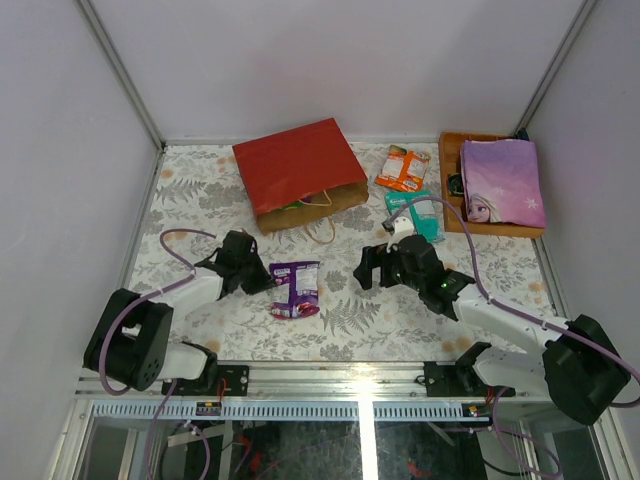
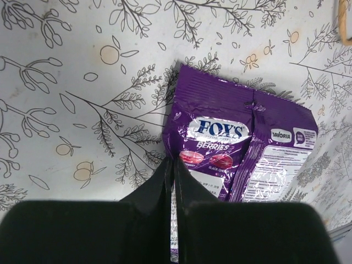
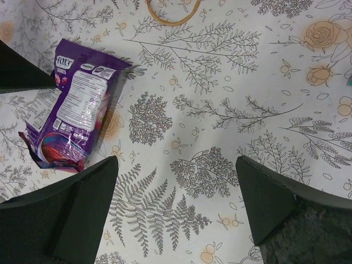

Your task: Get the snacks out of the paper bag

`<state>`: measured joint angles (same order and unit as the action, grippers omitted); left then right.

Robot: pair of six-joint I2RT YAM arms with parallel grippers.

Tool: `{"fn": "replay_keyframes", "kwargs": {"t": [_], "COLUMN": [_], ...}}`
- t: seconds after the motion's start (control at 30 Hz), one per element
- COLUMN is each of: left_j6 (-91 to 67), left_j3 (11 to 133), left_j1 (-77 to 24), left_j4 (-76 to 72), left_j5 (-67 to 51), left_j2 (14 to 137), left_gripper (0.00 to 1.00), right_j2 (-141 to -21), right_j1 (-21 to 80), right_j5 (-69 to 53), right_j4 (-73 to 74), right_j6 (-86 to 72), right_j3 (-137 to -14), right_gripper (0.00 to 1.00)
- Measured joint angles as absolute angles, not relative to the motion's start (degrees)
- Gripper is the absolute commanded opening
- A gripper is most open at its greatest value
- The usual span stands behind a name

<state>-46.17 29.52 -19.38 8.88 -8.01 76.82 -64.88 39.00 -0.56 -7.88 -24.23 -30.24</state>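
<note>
three packets out: orange packet, teal packet, and purple packet flat on the table, its edge pinched by the left gripper; right gripper spread, empty; paper bag shows green at its mouth, so more likely remains.

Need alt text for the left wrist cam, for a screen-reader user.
A purple Fox's Berries snack packet lies on a floral-print table, with its front logo and part of its white back label both showing. At bottom centre, the left claw is pinched shut on the packet's near edge.
</note>
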Motion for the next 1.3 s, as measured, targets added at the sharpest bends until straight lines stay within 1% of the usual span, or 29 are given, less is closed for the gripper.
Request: {"fn": "replay_keyframes", "kwargs": {"t": [0.23, 0.4, 0.5, 0.8, 0.97, 1.13, 1.3], "left_j6": [-47.1, -48.4, -48.6, -49.9, -52.1, -55.5, -59.4], "left_j3": [29.5, 29.5, 29.4, 26.0, 25.1, 24.4, 24.6], "left_j1": [-19.0, -16.4, -12.6, 2.8, 8.6, 14.0, 16.9], "left_j4": [9.6, 13.0, 14.3, 14.6, 13.9, 9.7, 4.3], "left_j5": [-7.3, -5.1, -4.3, -4.7, -4.6, -5.0, -5.5], "left_j2": [75.7, 71.1, 68.4, 66.2, 64.9, 65.7, 70.6], "left_gripper": [0.0, 0.0, 0.0, 0.0, 0.0, 0.0, 0.0], "right_j2": [-65.3, -65.3, -65.5, -66.8, -68.4, -70.7, -72.0], "right_j1": [38.6, 38.3, 38.1, 38.0, 38.0, 37.9, 37.8], "right_j5": [-1.2, -1.3, -1.8, -3.9, -4.8, -7.2, -11.0], "right_j4": [-8.1, -8.1, -8.2, -8.5, -8.1, -7.5, -7.4], "right_j6": [-24.2, -24.2, -24.2, -24.2, -24.2, -24.6, -26.6], "right_j3": [-30.2, -30.2, -30.2, -30.6, -32.6, -35.2, -36.9], "right_gripper": [0.95, 0.95, 0.95, 0.95, 0.94, 0.94, 0.93]}}
